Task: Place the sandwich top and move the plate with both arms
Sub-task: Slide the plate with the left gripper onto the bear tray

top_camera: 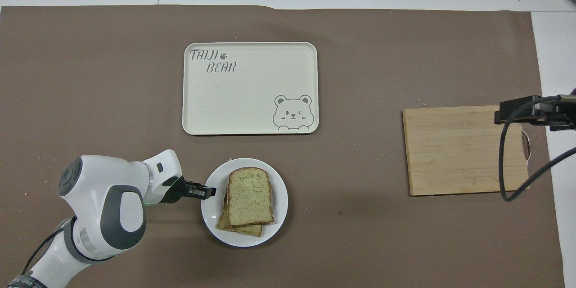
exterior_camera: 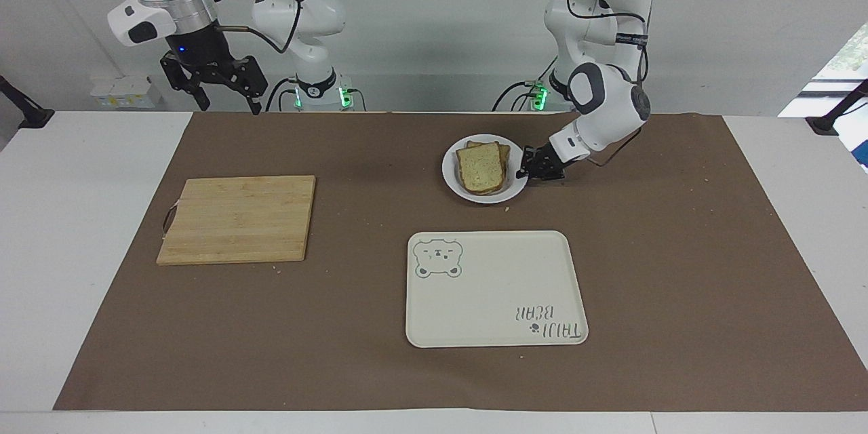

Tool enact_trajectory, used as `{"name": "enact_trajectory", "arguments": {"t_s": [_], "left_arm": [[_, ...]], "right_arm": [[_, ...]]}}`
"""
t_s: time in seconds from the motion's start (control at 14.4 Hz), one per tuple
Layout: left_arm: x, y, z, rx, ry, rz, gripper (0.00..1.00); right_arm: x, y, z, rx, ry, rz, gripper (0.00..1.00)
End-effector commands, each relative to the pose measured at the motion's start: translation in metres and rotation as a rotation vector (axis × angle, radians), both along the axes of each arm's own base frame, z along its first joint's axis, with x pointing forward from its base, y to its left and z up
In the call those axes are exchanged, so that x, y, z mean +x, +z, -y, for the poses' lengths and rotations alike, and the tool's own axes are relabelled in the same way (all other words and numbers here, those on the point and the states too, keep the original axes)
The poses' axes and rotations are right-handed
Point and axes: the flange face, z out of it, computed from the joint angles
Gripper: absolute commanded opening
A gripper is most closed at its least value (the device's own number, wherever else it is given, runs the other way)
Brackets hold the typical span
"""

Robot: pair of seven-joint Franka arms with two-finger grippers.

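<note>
Left tool (exterior_camera: 523, 173) clamped on plate (exterior_camera: 453, 180) rim | sandwich top (exterior_camera: 481, 167) on the other slice | right tool (exterior_camera: 213, 85) open, waiting

Bright even lighting, soft faint shadows, sharp focus; no glare
</note>
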Motion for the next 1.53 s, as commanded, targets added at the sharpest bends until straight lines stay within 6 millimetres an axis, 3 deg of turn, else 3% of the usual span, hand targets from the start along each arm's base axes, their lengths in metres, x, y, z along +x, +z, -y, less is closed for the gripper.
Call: {"name": "enact_trajectory", "arguments": {"t_s": [0.0,0.28,0.35,0.42,0.63,0.77,0.97,1.04,1.18,1.32,1.46], "left_arm": [[0.039,0.024,-0.011,-0.081,0.024,-0.018,0.0],[0.106,0.05,-0.01,-0.133,0.038,0.014,0.0],[0.121,0.056,-0.018,-0.15,0.07,0.032,0.0],[0.135,0.06,-0.029,-0.167,0.103,0.042,0.0],[0.168,0.074,-0.03,-0.235,0.17,0.088,0.0],[0.192,0.082,-0.043,-0.289,0.236,0.113,0.0],[0.219,0.075,-0.042,-0.366,0.308,0.117,0.0],[0.224,0.065,-0.04,-0.365,0.309,0.107,0.0],[0.231,0.05,-0.039,-0.391,0.324,0.101,0.0],[0.235,0.021,-0.038,-0.43,0.316,0.122,0.0],[0.233,0.01,-0.038,-0.429,0.296,0.133,0.0]], "right_arm": [[-0.002,-0.004,0.006,-0.006,-0.006,0.009,1.0],[-0.001,-0.007,0.014,-0.018,-0.013,0.011,1.0],[-0.002,-0.007,0.014,-0.018,-0.011,0.011,1.0],[-0.002,-0.008,0.014,-0.019,-0.01,0.006,1.0],[-0.002,-0.008,0.014,-0.018,-0.013,0.006,1.0],[-0.002,-0.008,0.014,-0.021,-0.013,0.008,1.0],[-0.005,-0.013,0.012,-0.021,-0.016,-0.004,1.0],[-0.007,-0.013,0.01,-0.021,-0.014,-0.006,1.0],[-0.009,-0.015,0.011,-0.018,-0.012,-0.012,1.0],[-0.009,-0.016,0.008,-0.027,0.003,-0.015,1.0],[-0.008,-0.016,0.01,-0.06,0.032,-0.015,1.0]]}}
